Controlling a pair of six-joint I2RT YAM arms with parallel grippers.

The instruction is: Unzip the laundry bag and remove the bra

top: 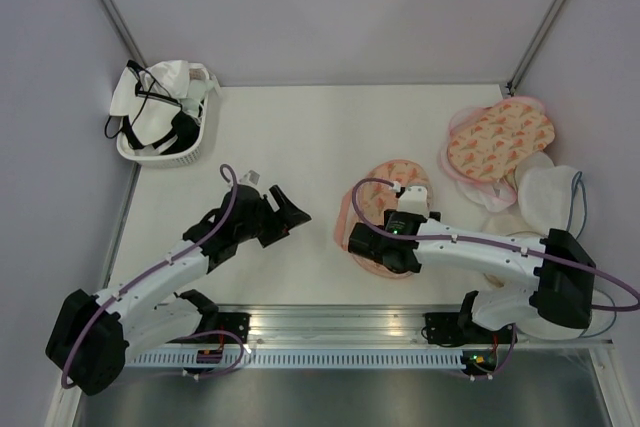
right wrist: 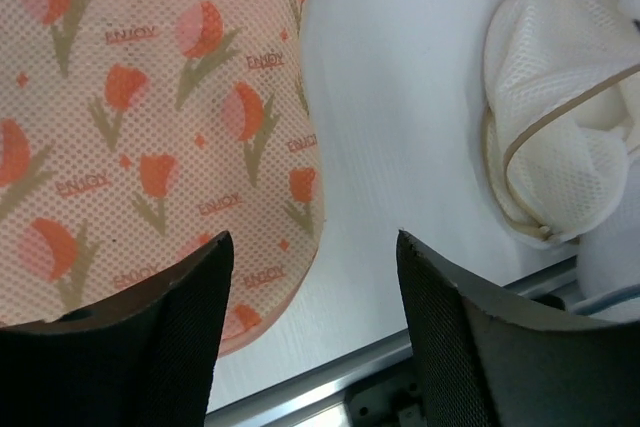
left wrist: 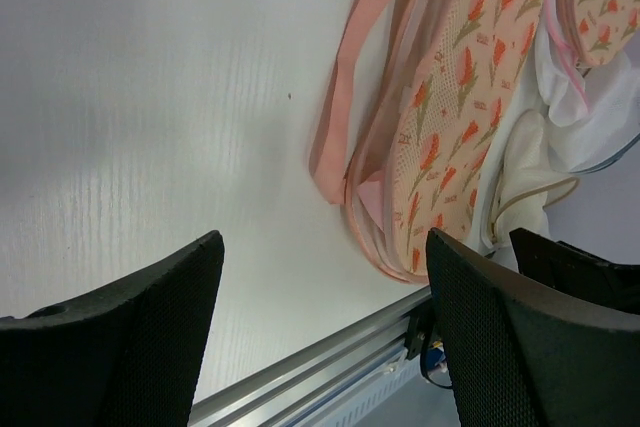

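The right gripper [right wrist: 312, 282] hung with its fingers spread, pinching nothing, just above the laundry bag [right wrist: 150, 127], which lay flat on the table [right wrist: 390, 87] near the front rail. A white mesh pouch [right wrist: 560, 127] sat to its right. The left gripper [left wrist: 325, 247], also spread and holding nothing, hovered left of the bag. A pink band [left wrist: 345, 77] ran along the bag's left edge; bra or trim, I couldn't tell.

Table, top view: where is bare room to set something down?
Free: the back-middle of the table, between the basket and the far printed pouch. Crowded: the right side, with the laundry bag, that pouch and white pouches.
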